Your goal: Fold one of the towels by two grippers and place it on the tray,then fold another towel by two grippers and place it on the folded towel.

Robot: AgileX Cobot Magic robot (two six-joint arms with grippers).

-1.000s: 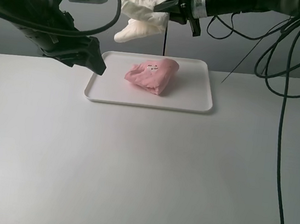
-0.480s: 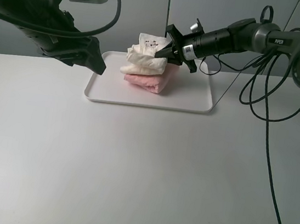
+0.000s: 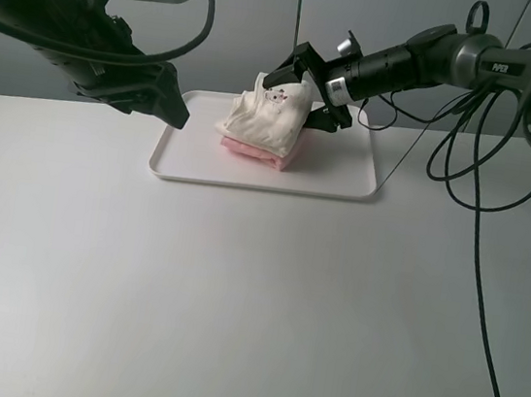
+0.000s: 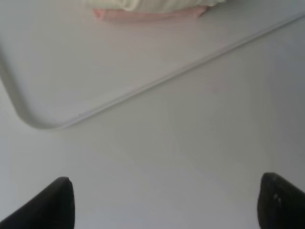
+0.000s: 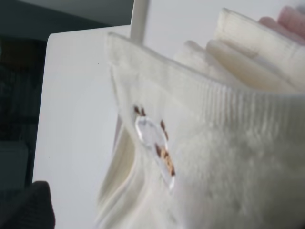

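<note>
Two grippers are at work, and we start with our right gripper [image 3: 303, 91]: its jaws stand spread apart on either side of the cream towel [image 3: 264, 120], one finger above the raised corner and one lower, behind the bundle. We cannot tell whether either finger touches the cloth; nothing is clamped. From the right wrist, the cream towel [image 5: 214, 143] fills the view just ahead of the fingers, with its small label [image 5: 155, 143] facing us and folded layers stacked beyond it.

Under the cream towel, further from our right fingers, lies the pink towel [image 3: 257, 153], showing as a thin pink edge along the bottom of the stack. Both sit on the tray [image 3: 347, 175], toward its middle.

Our left gripper [image 3: 170, 108] hangs wide open and holds nothing, its fingertips [image 4: 52, 205] well apart over the bare table [image 3: 232, 302]. Ahead of them runs the rounded corner of the tray [image 4: 28, 119], and beyond that rim we see the edge of the pink towel [image 4: 143, 14] beneath the cream towel [image 4: 152, 4].
</note>
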